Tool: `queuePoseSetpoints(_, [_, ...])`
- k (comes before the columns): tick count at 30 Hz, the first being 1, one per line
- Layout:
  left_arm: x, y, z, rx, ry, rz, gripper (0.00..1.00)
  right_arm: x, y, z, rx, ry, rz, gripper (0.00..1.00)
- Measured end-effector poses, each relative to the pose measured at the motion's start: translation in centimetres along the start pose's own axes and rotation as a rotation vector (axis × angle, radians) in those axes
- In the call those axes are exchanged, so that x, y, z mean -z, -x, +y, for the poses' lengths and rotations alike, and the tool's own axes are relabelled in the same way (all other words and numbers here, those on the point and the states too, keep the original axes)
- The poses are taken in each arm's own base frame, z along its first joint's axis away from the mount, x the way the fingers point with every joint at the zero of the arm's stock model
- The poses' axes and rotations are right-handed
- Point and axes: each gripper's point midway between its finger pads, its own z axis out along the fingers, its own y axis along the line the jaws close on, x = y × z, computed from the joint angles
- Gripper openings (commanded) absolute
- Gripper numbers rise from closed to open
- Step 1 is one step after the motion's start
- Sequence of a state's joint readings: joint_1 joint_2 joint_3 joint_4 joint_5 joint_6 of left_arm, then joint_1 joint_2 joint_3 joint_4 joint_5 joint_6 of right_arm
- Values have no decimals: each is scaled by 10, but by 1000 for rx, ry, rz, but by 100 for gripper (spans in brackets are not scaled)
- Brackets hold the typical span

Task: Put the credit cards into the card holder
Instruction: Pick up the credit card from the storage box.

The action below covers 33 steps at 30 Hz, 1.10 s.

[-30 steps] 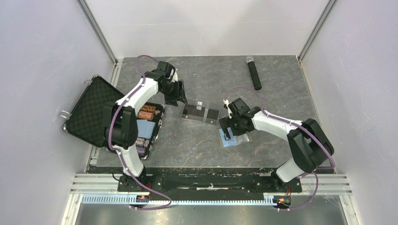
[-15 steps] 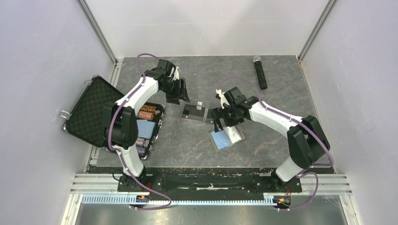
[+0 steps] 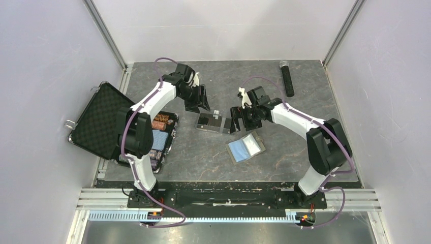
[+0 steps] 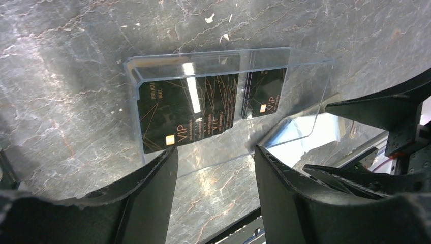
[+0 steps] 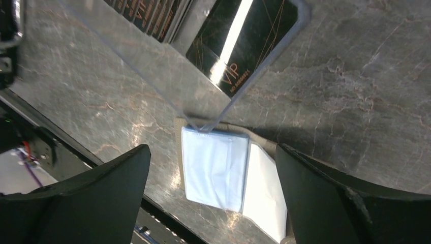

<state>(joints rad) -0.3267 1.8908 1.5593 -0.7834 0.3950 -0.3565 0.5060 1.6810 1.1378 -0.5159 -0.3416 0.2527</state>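
Overhead first, we see the clear plastic box (image 3: 216, 122) lying near the middle of the table (image 3: 295, 147), and we place everything else from it. The left arm (image 3: 152, 100) rises from its base, bends at the elbow and reaches across. The left jaws hang just behind the box's left end, pointing down at it. The right arm (image 3: 296, 118) swings out to the right and folds back, bringing the right jaws to the box's right end; whether they touch it we cannot tell from here. The card holder (image 3: 246, 148) lies open with its light blue inside up, in front of the box and a little to its right, apart from both arms. An open black case (image 3: 101, 122) sits well to the left of the box. A dark cylinder (image 3: 287, 79) lies far behind the box, to the right.

From the left wrist, we look down between two dark fingers (image 4: 147, 203) onto the box (image 4: 305, 91). The left jaws stand partly parted with nothing between them. The credit cards (image 4: 188, 112), dark with gold lines and VIP lettering, sit inside the box in two stacks side by side.

From the right wrist, the fingers (image 5: 91, 203) show the right jaws wide apart and empty. Between them we see one corner of the box (image 5: 167, 61) with a card inside. The open card holder (image 5: 216, 168) lies just beyond that corner, overlapped by it in this view.
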Motion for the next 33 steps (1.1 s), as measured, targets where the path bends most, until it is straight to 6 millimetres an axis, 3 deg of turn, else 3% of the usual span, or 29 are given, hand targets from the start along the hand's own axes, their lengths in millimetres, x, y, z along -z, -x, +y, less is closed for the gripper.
queuePoseSetpoints(8, [-19,-9,-2,-9,8,48,63,-13,28,1,-79,76,-34,92])
queuePoseSetpoints(14, [-28,-9,4,-8,37,57,63,-24,44,6,-87,109,-42,78])
queuePoseSetpoints(17, [-35,-10,11,-2,64,66,63,-30,46,4,-101,101,-32,72])
queuePoseSetpoints(24, [-47,-11,25,-55,137,75,65,-38,43,-7,-121,52,-3,67])
queuePoseSetpoints(33, [-68,-24,24,-142,234,125,65,-38,38,-9,-129,40,13,67])
